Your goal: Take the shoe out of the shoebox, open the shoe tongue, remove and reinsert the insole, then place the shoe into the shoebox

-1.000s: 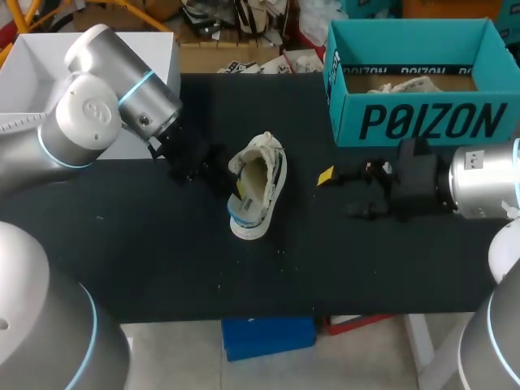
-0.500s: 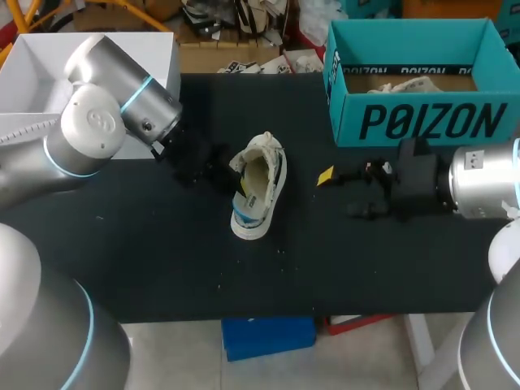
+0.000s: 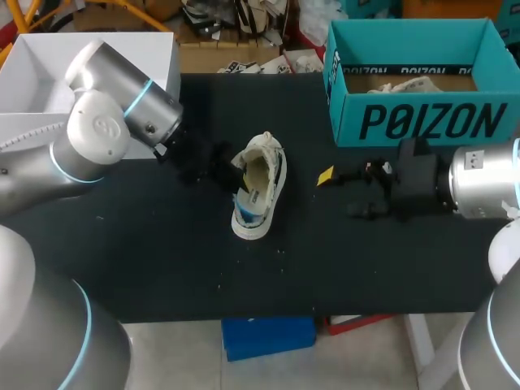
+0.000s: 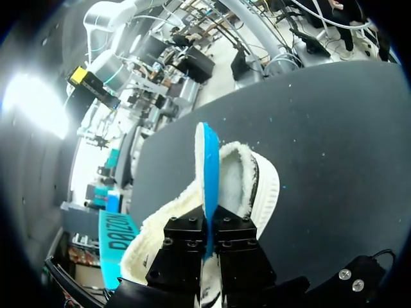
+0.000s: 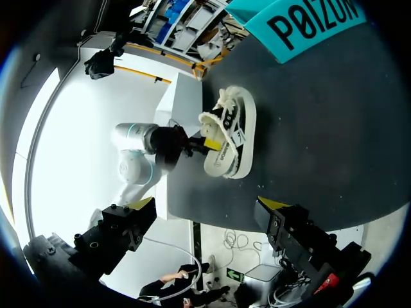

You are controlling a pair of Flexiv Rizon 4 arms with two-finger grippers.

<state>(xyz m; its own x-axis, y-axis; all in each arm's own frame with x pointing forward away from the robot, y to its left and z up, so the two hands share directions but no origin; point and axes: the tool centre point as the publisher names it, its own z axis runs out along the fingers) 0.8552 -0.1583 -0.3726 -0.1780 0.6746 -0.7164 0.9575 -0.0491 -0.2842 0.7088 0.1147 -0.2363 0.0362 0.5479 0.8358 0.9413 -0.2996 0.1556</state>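
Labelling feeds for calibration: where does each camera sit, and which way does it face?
Head view: above and behind, looking down on the table; left arm and right arm show.
Left wrist view: along the left end effector, shut on the insole.
Right wrist view: across the table past the open right end effector.
All three show the shoe.

Left arm (image 3: 97, 130): in from the left, elbow joint high, forearm angled down toward the table's middle. Left gripper (image 4: 209, 234): black fingers drawn close together, pinching a thin blue insole (image 4: 207, 173) edge from both sides

Right arm (image 3: 479, 191): in from the right, wrist lying level and low over the table, pointing toward the middle. Right gripper (image 5: 209, 205): fingers spread wide, yellow tips well apart, nothing between them
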